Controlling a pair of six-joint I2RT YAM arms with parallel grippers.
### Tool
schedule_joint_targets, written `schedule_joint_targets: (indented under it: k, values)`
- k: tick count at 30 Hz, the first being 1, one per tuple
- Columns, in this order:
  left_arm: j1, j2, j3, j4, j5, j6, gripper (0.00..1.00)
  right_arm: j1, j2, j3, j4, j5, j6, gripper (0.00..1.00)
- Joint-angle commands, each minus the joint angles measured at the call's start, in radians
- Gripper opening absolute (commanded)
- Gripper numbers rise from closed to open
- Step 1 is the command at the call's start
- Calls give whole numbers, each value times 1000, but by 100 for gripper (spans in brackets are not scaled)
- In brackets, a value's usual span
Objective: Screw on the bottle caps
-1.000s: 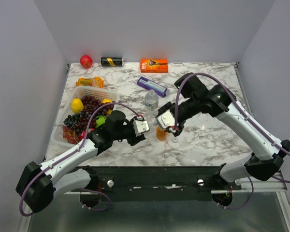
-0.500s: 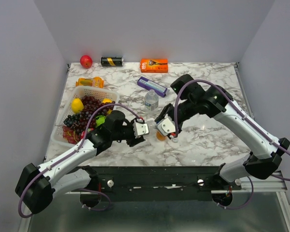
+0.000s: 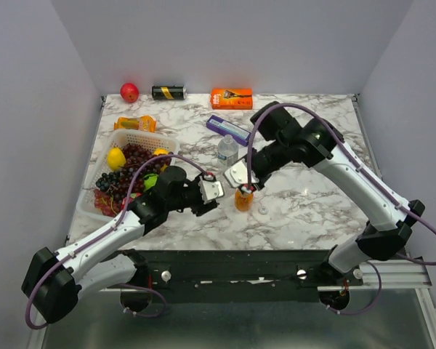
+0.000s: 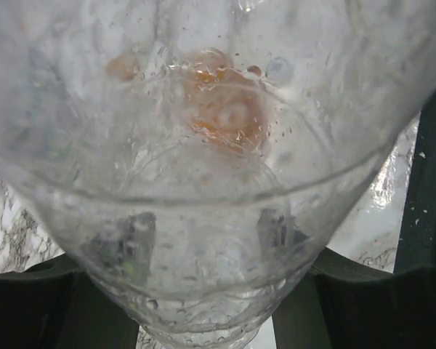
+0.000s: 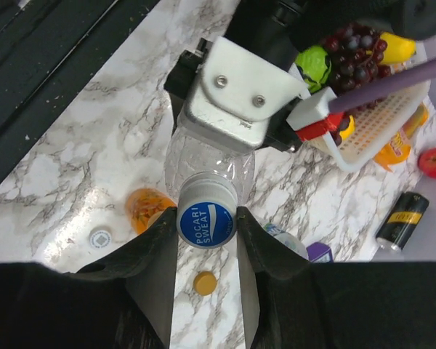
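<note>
Right tool (image 5: 207,215) is clamping the blue cap (image 5: 207,224) after just closing. My left tool (image 5: 240,102), at twelve o'clock, is gripping the clear bottle (image 5: 203,163), so I'm judging twisting comes next.

Marble table (image 3: 298,211) (grey-veined), plain lavender walls (image 3: 240,43).

Right gripper (image 5: 207,220) fingers press both sides of blue cap (image 5: 207,227), seated on neck of clear bottle (image 5: 203,163). Left gripper (image 5: 227,125) clamps that bottle's body. On marble table (image 5: 73,167): orange bottle (image 5: 147,207) just left of cap, whitish cap (image 5: 100,238) further left, orange cap (image 5: 204,282) showing between the fingers
</note>
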Motion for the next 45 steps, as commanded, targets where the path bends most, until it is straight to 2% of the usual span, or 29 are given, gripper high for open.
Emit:
schedule_joint_targets:
  k: [1, 2, 3, 4, 5, 6, 7, 8, 11, 13, 16, 17, 19, 20, 21, 22, 24, 25, 26, 28, 29, 31, 32, 34, 36, 38, 45]
  values:
    - [1, -41, -12, 217, -415, -207, 0, 5, 106, 110, 29, -13, 380, 24]
    - [-1, -49, -15, 255, -528, -232, 0, 5, 132, 144, 52, -1, 568, 21]
    - [-1, -63, -14, 288, -623, -252, 0, -1, 158, 161, 61, 7, 658, 18]
    - [-1, -66, -6, 354, -799, -273, 0, -6, 179, 176, 70, 17, 753, 12]
    - [-1, -66, 1, 382, -869, -274, 0, -15, 234, 198, 92, 37, 972, 0]
    - [-1, -54, 12, 405, -927, -274, 0, -46, 262, 234, 93, 54, 1078, 0]
    - [-1, -45, 43, 422, -981, -267, 0, -67, 296, 251, 83, 13, 1159, 0]
    - [-1, -34, 57, 421, -1032, -249, 0, -89, 328, 247, 89, -31, 1308, 0]
    - [-2, -3, 94, 387, -1060, -206, 0, -132, 362, 233, 110, -129, 1531, 0]
    - [-4, 11, 83, 369, -1067, -179, 0, -143, 394, 233, 118, -270, 1567, 0]
    - [-2, 22, 40, 352, -1090, -113, 0, -152, 411, 279, 142, -326, 1604, 0]
    - [-2, 22, 28, 344, -1083, -96, 0, -155, 413, 305, 148, -326, 1582, 13]
    - [7, 12, 5, 268, -1002, -76, 0, -172, 411, 386, 150, -358, 1501, 55]
    - [8, 12, -1, 235, -974, -73, 0, -179, 413, 490, 127, -357, 1407, 69]
    - [10, 14, -5, 203, -937, -76, 0, -202, 413, 544, 118, -323, 1371, 71]
    - [11, 15, -2, 119, -835, -80, 0, -216, 389, 572, 113, -317, 1328, 72]
    - [13, 17, 6, 42, -721, -74, 0, -233, 321, 542, 107, -283, 1121, 75]
    - [17, 14, 23, -28, -663, -71, 0, -233, 278, 493, 110, -268, 1037, 75]
    - [18, 12, 32, -61, -517, -38, 0, -232, 173, 419, 118, -263, 857, 76]
    - [22, 2, 70, -152, -373, -1, 0, -219, 68, 202, 141, -226, 710, 76]
    - [28, -4, 86, -189, -218, 68, 0, -209, -16, 137, 139, -207, 544, 76]
    - [31, -14, 133, -295, -82, 133, 0, -153, -99, -43, 142, -115, 394, 75]
    - [31, -14, 146, -312, -45, 154, 0, -135, -133, -96, 167, -89, 284, 74]
    - [31, 6, 184, -349, 9, 154, 0, -91, -220, -220, 207, -33, 210, 74]
    - [31, 21, 204, -377, 49, 173, 0, -64, -253, -265, 250, -1, 143, 74]
    - [31, 26, 215, -377, 57, 173, 0, -34, -250, -275, 235, 11, 87, 71]
    - [31, 52, 239, -403, 57, 190, 0, -3, -215, -239, 273, 2, 79, 66]
